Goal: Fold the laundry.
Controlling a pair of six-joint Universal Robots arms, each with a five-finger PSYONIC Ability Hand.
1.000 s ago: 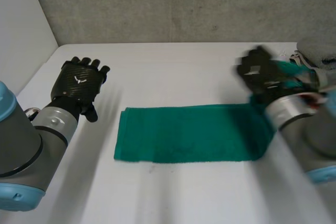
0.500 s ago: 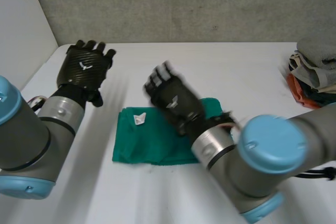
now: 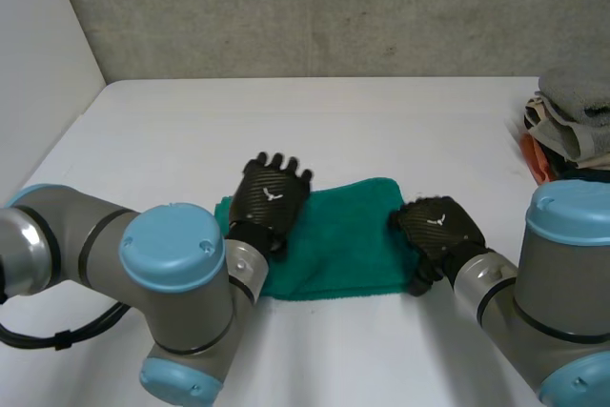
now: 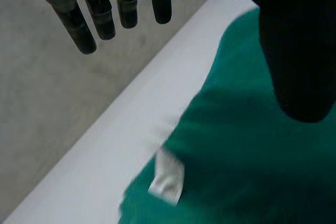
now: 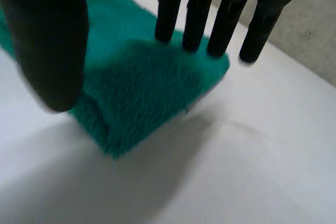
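Note:
A green towel (image 3: 348, 235) lies folded in half in the middle of the white table (image 3: 381, 131). My left hand (image 3: 270, 202) hovers over its left part, fingers (image 4: 94, 14) straight and spread, the thumb clear of the cloth. A white label (image 4: 168, 177) shows on the towel (image 4: 252, 171) under that palm. My right hand (image 3: 440, 229) is at the towel's right edge. Its straight fingers (image 5: 226, 19) reach over the towel's corner (image 5: 142, 93) and the thumb stands apart, pinching nothing.
A pile of other laundry (image 3: 567, 131), grey on top with orange and white beneath, sits at the table's right edge. A grey wall runs behind the table, a white panel along its left side.
The right hand carried the towel's right end over to the left, halving it, let go and drew back to the new right edge. The left hand moved from the far left onto the towel.

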